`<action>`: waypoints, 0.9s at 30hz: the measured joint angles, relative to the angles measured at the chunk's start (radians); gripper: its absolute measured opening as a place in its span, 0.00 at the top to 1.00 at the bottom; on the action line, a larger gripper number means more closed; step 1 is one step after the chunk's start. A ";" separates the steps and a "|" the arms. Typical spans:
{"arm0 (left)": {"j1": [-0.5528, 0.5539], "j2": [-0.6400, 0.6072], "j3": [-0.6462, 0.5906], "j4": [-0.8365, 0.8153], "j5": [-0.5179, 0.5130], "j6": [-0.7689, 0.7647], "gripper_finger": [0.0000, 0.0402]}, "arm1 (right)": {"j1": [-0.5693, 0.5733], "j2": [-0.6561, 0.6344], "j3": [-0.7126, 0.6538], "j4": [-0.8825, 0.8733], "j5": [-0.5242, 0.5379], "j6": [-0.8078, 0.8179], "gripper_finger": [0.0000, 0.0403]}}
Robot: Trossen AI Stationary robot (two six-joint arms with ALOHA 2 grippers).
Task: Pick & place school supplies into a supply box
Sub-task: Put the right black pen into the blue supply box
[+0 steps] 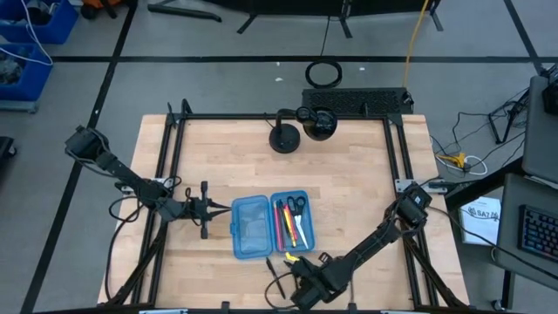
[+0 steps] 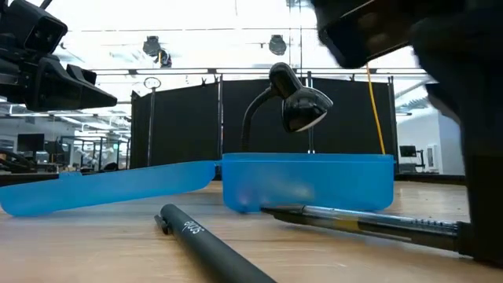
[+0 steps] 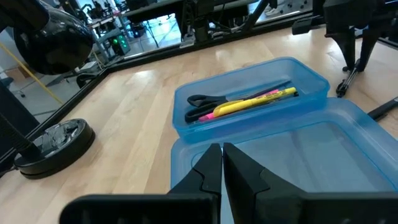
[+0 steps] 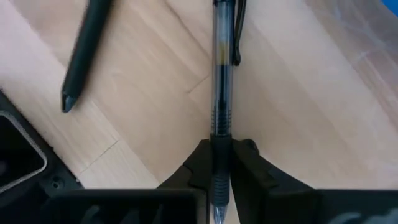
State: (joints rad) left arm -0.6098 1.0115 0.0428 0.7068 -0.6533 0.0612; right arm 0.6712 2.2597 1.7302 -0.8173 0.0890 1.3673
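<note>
**Clear pen pinched at its tip end, box lying just beyond**

The right gripper [image 4: 221,163] is seen low over the table [image 1: 366,187], its fingers closed on a clear pen [image 4: 222,74] near the grip section. The pen's long axis runs straight away from the fingers, so it is held at one end, not the middle; a lift is judged likely to let the free end droop. A dark pen [image 4: 84,53] lies loose on the table just beside it, untouched.

The supply box [image 1: 268,224] lies open just past the right gripper. The half nearer the right arm already holds the scissors [image 3: 202,101], a yellow pen [image 3: 255,102] and pink ones.

The left gripper [image 3: 222,165] hangs with its fingers together over the edge of the empty half, holding nothing.

The grip is shown only by the right wrist view. From the high view the pen is mostly hidden under the arm, but the way to the box is given. The low view shows that the clear pen is in front of the box.
</note>
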 joint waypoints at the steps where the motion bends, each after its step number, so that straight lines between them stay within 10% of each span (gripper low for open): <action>1: 0.000 0.000 0.000 0.000 0.001 0.000 0.95 | 0.003 -0.020 -0.001 0.007 0.027 0.001 0.93; 17: 0.000 0.000 0.000 0.000 0.035 0.000 0.95 | 0.019 -0.157 0.004 0.239 0.138 0.024 0.93; 27: 0.000 0.000 0.000 0.001 0.035 -0.015 0.95 | -0.045 -0.367 0.008 0.101 0.543 0.206 0.93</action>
State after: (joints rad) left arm -0.6102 1.0115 0.0429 0.7077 -0.6186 0.0463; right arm 0.6260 1.8924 1.7378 -0.7165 0.6317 1.5733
